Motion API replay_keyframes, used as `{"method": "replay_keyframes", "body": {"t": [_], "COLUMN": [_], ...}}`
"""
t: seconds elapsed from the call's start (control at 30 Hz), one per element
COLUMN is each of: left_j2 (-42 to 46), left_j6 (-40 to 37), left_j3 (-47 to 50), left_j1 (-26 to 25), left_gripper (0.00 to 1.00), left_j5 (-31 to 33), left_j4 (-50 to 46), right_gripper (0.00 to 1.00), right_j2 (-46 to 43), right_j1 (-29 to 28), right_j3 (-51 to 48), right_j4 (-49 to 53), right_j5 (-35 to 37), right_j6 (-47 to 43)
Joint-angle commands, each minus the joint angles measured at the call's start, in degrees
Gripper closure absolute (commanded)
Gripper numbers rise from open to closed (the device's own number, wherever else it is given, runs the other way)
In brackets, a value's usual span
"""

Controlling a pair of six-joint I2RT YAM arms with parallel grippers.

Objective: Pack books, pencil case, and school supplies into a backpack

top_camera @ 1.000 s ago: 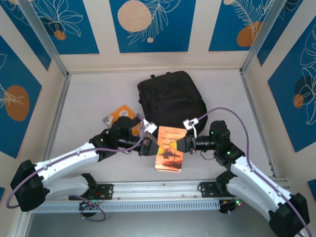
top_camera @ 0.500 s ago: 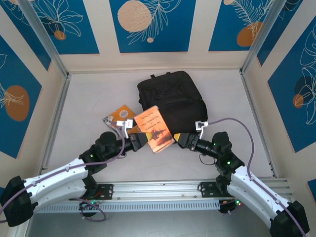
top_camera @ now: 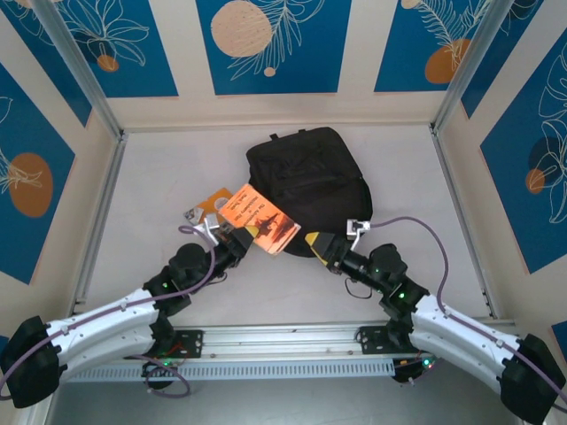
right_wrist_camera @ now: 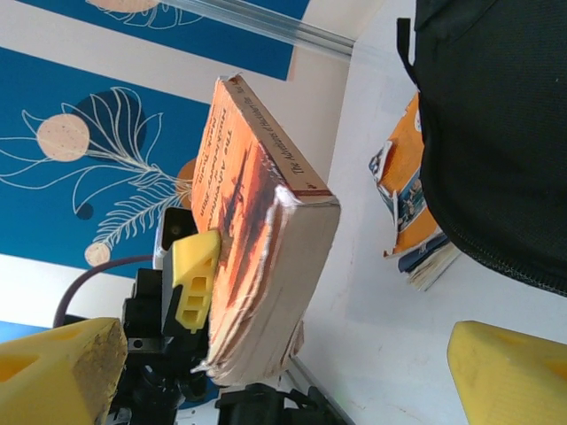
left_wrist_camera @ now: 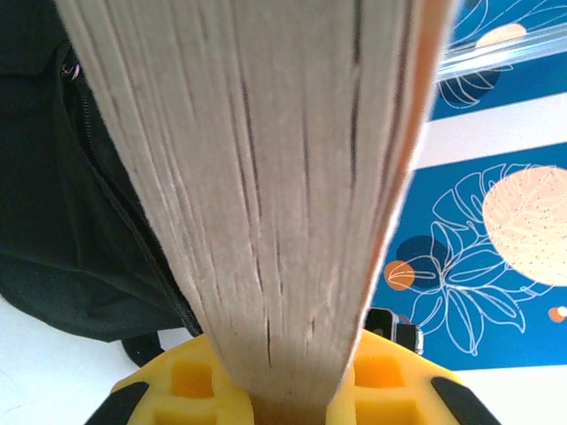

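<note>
right now your left fingers [left_wrist_camera: 390,394] are clenched on one end of an orange book [top_camera: 259,219], holding it off the worktop [top_camera: 151,195] at a tilt with the cover facing up. it sits near the middle of the worktop, just beside the near left corner of the backpack [top_camera: 310,177]. your right fingers [right_wrist_camera: 505,372] are spread wide with nothing between them, apart from the book and low by the backpack's near edge. the backpack lies flat in the middle, toward the far edge. a small pile [top_camera: 211,202] topped by another orange cover lies on the worktop just left of the backpack.
</note>
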State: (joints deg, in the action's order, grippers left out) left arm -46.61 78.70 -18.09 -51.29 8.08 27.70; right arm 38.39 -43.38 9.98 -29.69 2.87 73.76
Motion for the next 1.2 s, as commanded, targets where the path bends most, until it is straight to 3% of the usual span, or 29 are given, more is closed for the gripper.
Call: {"method": "replay_keyframes", "body": {"t": [0.0,0.27,0.63,0.8,0.9,0.97,1.03,1.13,1.17], "left_j2": [-0.52,-4.65,-2.63,-2.21,-2.35,-2.28,-2.09,-1.51,-1.13], "left_j6": [4.32,5.95,5.2,5.15,5.06,4.09,3.57,2.36,0.32], "left_j3": [-1.23,-3.43,-2.74,-2.55,-2.72,-3.51,-3.97,-4.13,-5.24], "left_j1": [-0.16,-0.19,-0.22,-0.22,-0.24,-0.22,-0.22,-0.22,-0.22], "left_gripper": [1.0,1.0,1.0,1.0,1.0,1.0,1.0,1.0,0.95], "left_j5": [0.11,-3.88,-2.91,-2.74,-3.13,-3.67,-3.86,-3.76,-4.37], "left_j4": [3.53,5.0,3.83,3.28,3.02,0.76,-1.77,-5.1,-8.23], "right_gripper": [0.06,0.06,0.2,0.42,0.66,0.88,1.0,1.0,1.0], "right_j2": [2.68,13.78,26.08,27.66,27.56,27.33,26.74,24.46,23.13], "right_j1": [-1.72,-4.82,-9.51,-10.22,-10.41,-10.41,-10.44,-10.48,-10.45], "right_j3": [2.48,7.19,9.35,8.91,9.01,8.89,8.89,8.68,8.36], "right_j4": [-4.25,-12.32,-22.98,-26.16,-26.14,-25.83,-24.92,-21.74,-20.6], "right_j5": [4.61,4.79,6.41,8.46,9.88,10.65,11.17,12.33,12.99], "right_j6": [0.25,1.83,4.82,5.75,6.07,6.28,5.77,4.57,3.76]}}
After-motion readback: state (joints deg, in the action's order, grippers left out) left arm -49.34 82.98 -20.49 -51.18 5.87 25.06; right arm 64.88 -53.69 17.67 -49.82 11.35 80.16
